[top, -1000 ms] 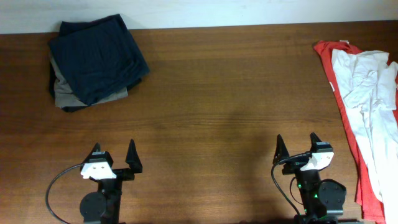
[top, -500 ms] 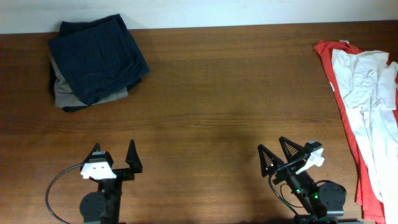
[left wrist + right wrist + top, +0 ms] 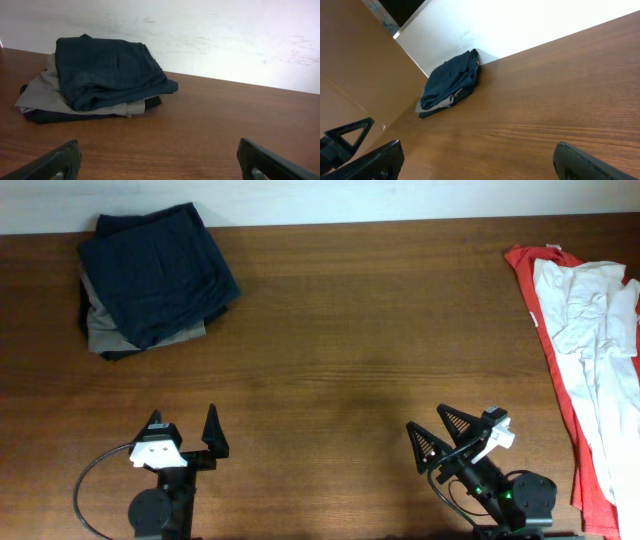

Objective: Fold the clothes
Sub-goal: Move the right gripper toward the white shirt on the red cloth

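The white wrinkled T-shirt (image 3: 590, 340) lies at the table's right edge, on top of a red-orange T-shirt (image 3: 560, 370). It shows only in the overhead view. My right gripper (image 3: 432, 435) is open and empty near the front edge, turned toward the left, well apart from the white shirt. My left gripper (image 3: 183, 423) is open and empty at the front left. In the left wrist view its open gripper (image 3: 160, 162) holds nothing, and in the right wrist view the open gripper (image 3: 480, 160) holds nothing.
A stack of folded dark navy and grey garments (image 3: 150, 275) sits at the back left; it also shows in the left wrist view (image 3: 100, 75) and the right wrist view (image 3: 450, 82). Brown wooden table (image 3: 350, 330), white wall behind.
My right gripper has swung round to the left, away from the shirts, and tilted. The left arm and the clothes have not moved.
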